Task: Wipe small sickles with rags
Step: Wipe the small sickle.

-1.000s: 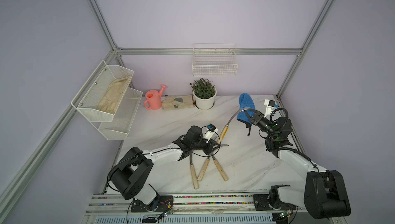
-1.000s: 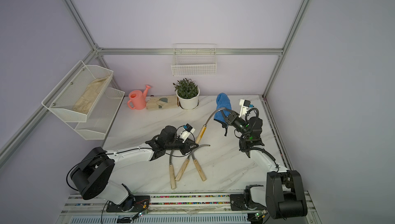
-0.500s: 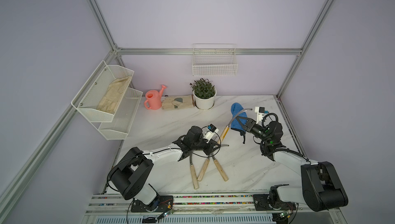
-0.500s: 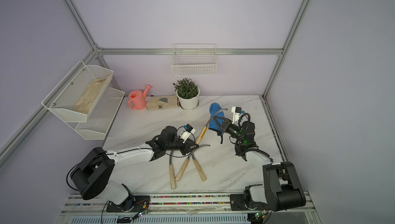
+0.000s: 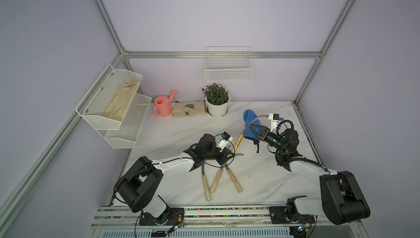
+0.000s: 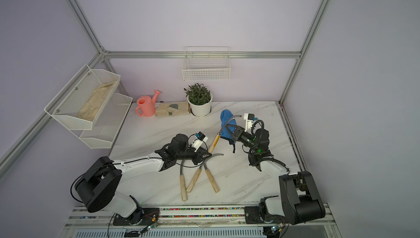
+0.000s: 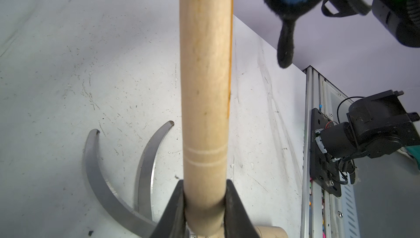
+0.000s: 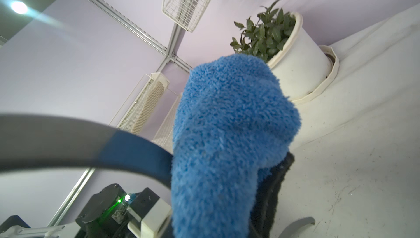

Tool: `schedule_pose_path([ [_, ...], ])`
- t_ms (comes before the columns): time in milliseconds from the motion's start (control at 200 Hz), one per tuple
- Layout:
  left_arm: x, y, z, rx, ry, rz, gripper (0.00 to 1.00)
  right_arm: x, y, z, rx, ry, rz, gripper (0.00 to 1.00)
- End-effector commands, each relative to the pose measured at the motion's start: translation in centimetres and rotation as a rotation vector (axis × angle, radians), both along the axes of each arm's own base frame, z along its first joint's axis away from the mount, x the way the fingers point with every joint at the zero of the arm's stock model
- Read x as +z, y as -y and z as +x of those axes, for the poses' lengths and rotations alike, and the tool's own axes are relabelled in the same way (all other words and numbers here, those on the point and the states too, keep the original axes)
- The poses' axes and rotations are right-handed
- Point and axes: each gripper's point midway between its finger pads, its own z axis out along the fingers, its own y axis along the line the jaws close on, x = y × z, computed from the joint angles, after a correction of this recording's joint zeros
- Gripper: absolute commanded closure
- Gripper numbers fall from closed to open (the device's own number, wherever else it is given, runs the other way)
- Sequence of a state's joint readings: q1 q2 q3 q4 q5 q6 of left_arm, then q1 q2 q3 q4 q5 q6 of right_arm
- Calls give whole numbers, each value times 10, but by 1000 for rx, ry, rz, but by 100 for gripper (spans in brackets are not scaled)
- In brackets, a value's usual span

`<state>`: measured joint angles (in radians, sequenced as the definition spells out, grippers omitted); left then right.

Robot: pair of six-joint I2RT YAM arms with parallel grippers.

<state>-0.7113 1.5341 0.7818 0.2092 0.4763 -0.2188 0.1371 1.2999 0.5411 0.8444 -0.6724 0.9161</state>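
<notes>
Nearest me, three spare sickles (image 5: 216,180) lie fanned on the tabletop (image 5: 261,180), nothing holding them. Just past them my L gripper (image 7: 204,193) is clamped on the fourth sickle (image 5: 237,142) at the butt of its handle, blade (image 5: 252,121) angled up toward the back. My R gripper (image 5: 259,132) is pinched shut on the blue rag (image 5: 248,116).

Change: a sec ago the rag sat up nr the blade tip. It's since slid down toward the handle end, tip now poking out past it. I'd judge that's one wipe stroke about done; can't tell which others are clean.

L wrist view shows my jaws biting the wood, hidden in both top views. R wrist view shows the blade vanishing behind the rag. Wrapped or just pressed: can't tell. Plant pot (image 5: 217,109) sits beyond.
</notes>
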Motion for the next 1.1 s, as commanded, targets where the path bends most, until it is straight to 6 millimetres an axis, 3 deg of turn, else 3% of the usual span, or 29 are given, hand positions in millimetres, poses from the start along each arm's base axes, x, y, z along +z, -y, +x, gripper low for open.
schedule_pose_path([
  [0,28,7,14,17,63,-42,100,59,11,-8,-2,131,46,100],
  [215,28,7,14,18,64,-42,100,99,23,-23,-13,202,71,100],
  [320,29,7,13,16,65,-44,100,101,26,-27,-39,202,43,100],
  [570,34,6,10,14,78,-55,100,63,20,-9,-8,131,58,100],
  [910,32,8,11,16,80,-53,100,-8,-19,3,57,25,-3,100],
  [1095,32,7,11,18,80,-51,100,-4,-20,4,50,34,-19,100],
])
